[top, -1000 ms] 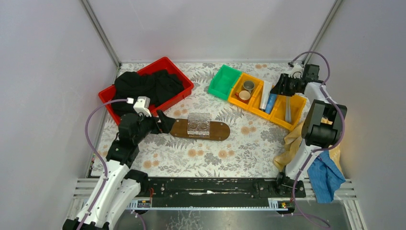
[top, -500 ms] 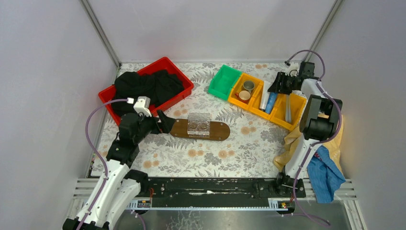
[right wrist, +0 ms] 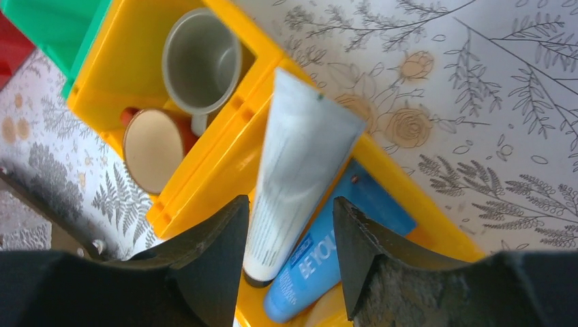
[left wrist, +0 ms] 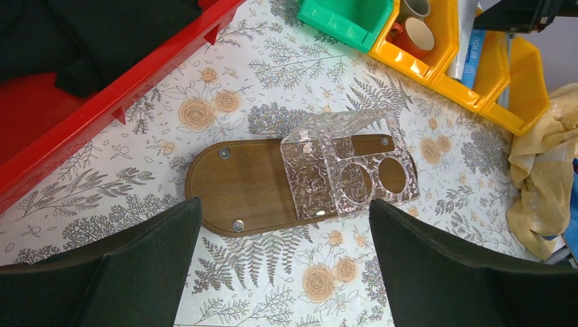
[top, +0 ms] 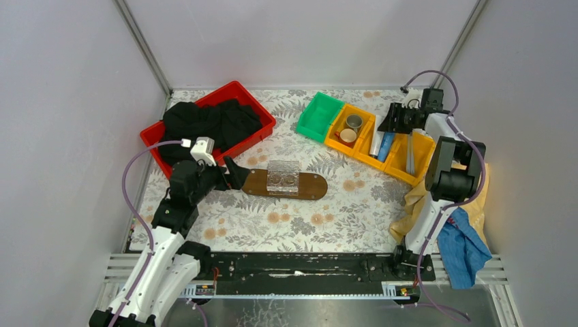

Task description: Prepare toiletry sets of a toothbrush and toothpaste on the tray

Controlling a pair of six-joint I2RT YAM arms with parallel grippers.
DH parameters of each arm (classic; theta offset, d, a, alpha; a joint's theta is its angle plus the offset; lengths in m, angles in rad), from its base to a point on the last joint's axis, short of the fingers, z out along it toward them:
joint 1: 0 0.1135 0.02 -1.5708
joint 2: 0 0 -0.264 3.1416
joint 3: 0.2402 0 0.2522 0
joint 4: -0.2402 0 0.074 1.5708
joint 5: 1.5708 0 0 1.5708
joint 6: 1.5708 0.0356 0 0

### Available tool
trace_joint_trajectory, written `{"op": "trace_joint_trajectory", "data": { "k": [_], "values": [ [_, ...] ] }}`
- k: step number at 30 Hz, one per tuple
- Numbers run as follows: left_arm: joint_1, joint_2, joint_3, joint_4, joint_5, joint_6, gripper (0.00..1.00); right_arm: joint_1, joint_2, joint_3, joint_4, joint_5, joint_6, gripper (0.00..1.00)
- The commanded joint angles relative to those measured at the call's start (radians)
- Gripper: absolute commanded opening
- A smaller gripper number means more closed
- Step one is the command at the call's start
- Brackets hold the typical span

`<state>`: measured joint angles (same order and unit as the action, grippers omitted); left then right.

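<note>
Half-open right end effector [right wrist: 287,208] straddles the whitish toothpaste [right wrist: 300,157], cap end nearest, flat end pointing away.

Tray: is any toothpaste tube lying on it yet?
No, the tray carries only the clear holder; the whitish tube and blue tube are in a yellow bin.
</note>
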<state>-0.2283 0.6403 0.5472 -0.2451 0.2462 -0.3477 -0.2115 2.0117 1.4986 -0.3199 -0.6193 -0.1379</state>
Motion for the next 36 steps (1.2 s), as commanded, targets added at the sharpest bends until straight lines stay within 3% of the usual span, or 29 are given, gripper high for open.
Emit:
{"op": "trace_joint_trajectory", "data": {
  "k": [1, 9, 20, 36],
  "values": [
    [-0.002, 0.003, 0.026, 0.001, -0.014, 0.016, 1.0, 0.048, -0.174, -0.053, 0.084, -0.058, -0.084, 0.58],
    [-0.002, 0.006, 0.031, -0.008, -0.018, 0.016, 1.0, 0.226, -0.064, 0.143, -0.162, 0.026, -0.267, 0.57],
    [-0.002, 0.013, 0.034, -0.011, -0.023, 0.019, 1.0, 0.368, 0.133, 0.417, -0.339, 0.347, -0.304, 0.49],
    [-0.002, 0.014, 0.034, -0.011, -0.019, 0.019, 1.0, 0.409, 0.156, 0.405, -0.37, 0.441, -0.315, 0.38]
  ]
}}
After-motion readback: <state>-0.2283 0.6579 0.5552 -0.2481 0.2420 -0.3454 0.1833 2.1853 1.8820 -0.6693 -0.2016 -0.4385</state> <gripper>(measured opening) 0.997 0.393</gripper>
